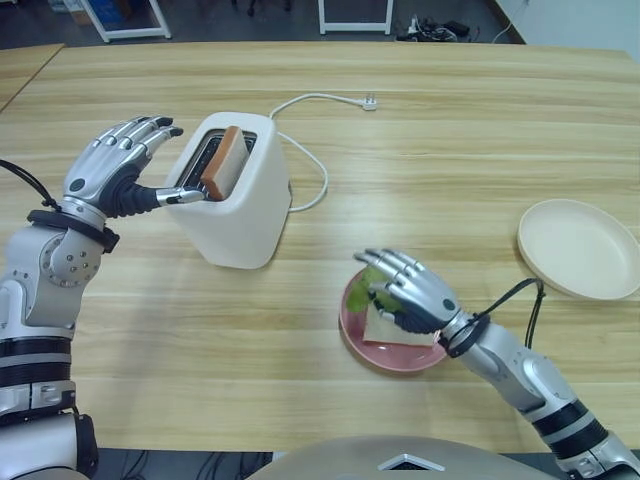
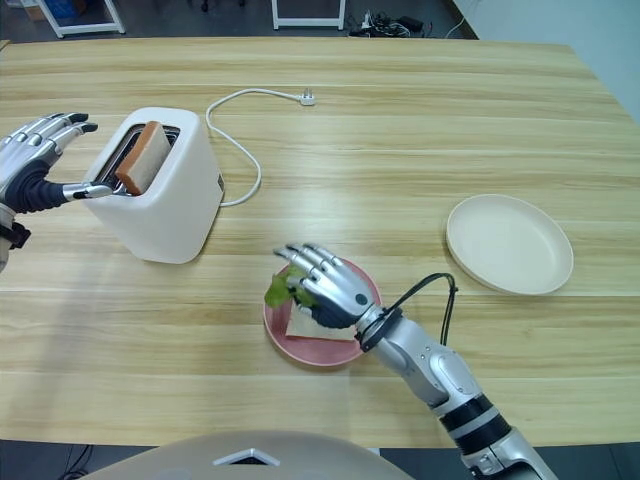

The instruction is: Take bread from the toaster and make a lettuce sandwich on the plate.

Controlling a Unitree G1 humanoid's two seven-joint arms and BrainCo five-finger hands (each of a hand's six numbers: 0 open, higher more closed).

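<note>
A white toaster (image 1: pixel 240 205) stands left of the table's middle, with one brown bread slice (image 1: pixel 222 160) sticking up from its slot. My left hand (image 1: pixel 115 160) is at the toaster's left side, fingers spread above its top and thumb touching the top left edge. It holds nothing. Near the front edge lies a pink plate (image 1: pixel 385 350) with a pale bread slice (image 1: pixel 395 328) on it. My right hand (image 1: pixel 415 290) moves over this plate, fingers curled around a green lettuce leaf (image 2: pixel 280 290) lying over the slice.
A cream plate (image 1: pixel 578 248) sits on the right part of the table. The toaster's white cord (image 1: pixel 318 170) loops behind it, its plug (image 1: pixel 370 102) lying loose on the wood. A darker table corner (image 1: pixel 20 65) adjoins at far left.
</note>
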